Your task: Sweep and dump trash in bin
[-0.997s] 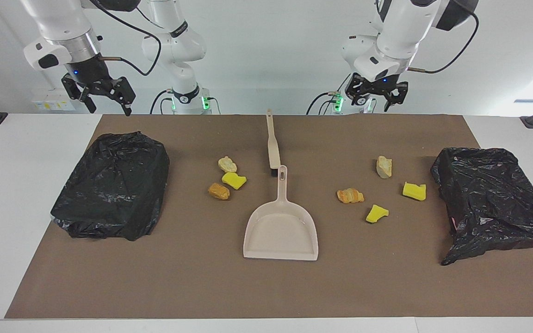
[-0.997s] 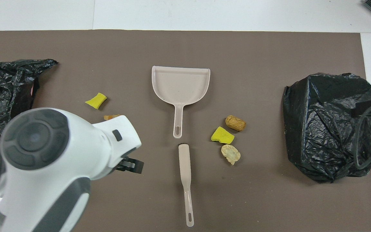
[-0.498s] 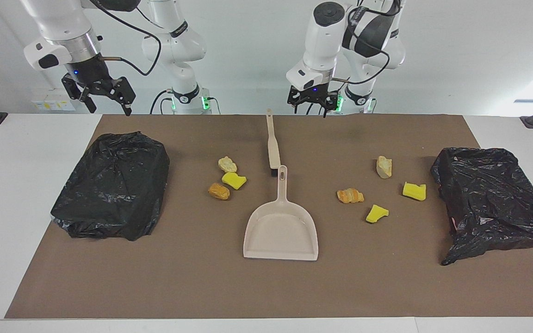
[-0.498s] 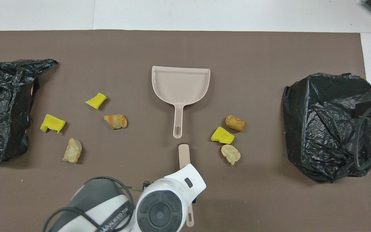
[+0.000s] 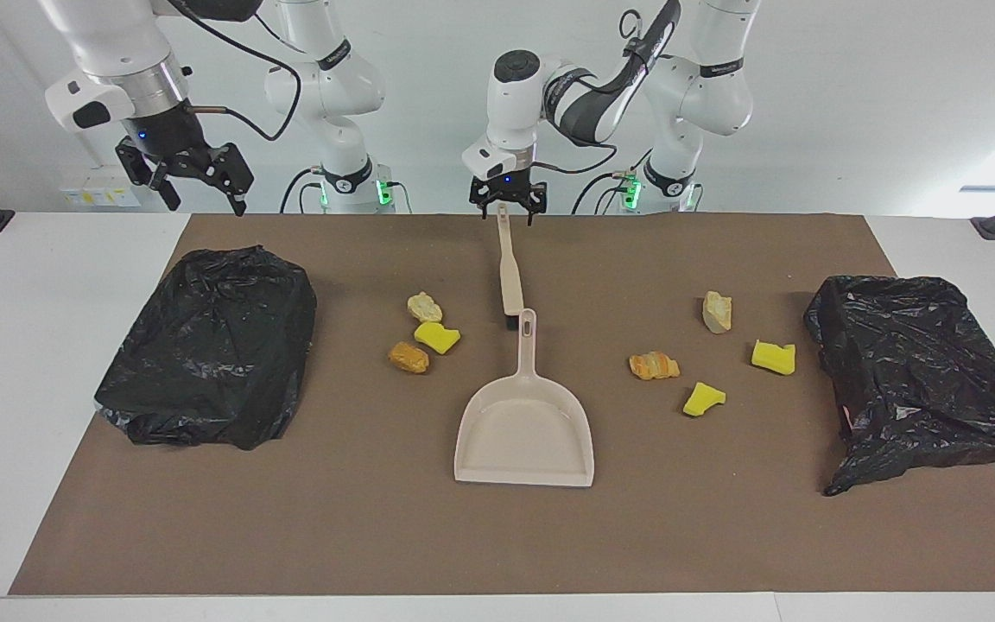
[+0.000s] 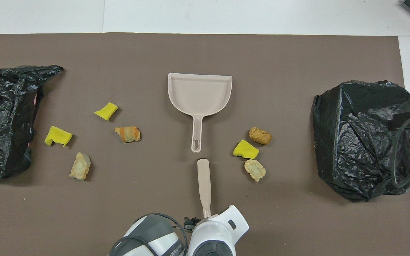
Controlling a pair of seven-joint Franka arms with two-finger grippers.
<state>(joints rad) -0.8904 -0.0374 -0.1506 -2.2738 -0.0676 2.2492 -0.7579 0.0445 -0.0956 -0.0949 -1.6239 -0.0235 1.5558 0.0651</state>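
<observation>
Trash (image 5: 434, 333) in two loose clusters on the brown mat (image 5: 359, 536), none swept yet: three lumps toward the right arm's end of the bench, four (image 5: 705, 358) toward the left arm's end, each cluster near a black bin bag (image 5: 208, 345).

Dustpan (image 5: 525, 428) mid-mat, pan empty, handle pointing at the robots. Brush (image 5: 508, 268) just nearer the robots, in line with it.

Left end effector (image 5: 508, 206) open, directly over the brush handle's tip; not yet gripping. Step in hand: fetching the brush. Next, likely: lower, close on handle.

Right end effector (image 5: 195, 181) waits open, raised near the bench's edge.
</observation>
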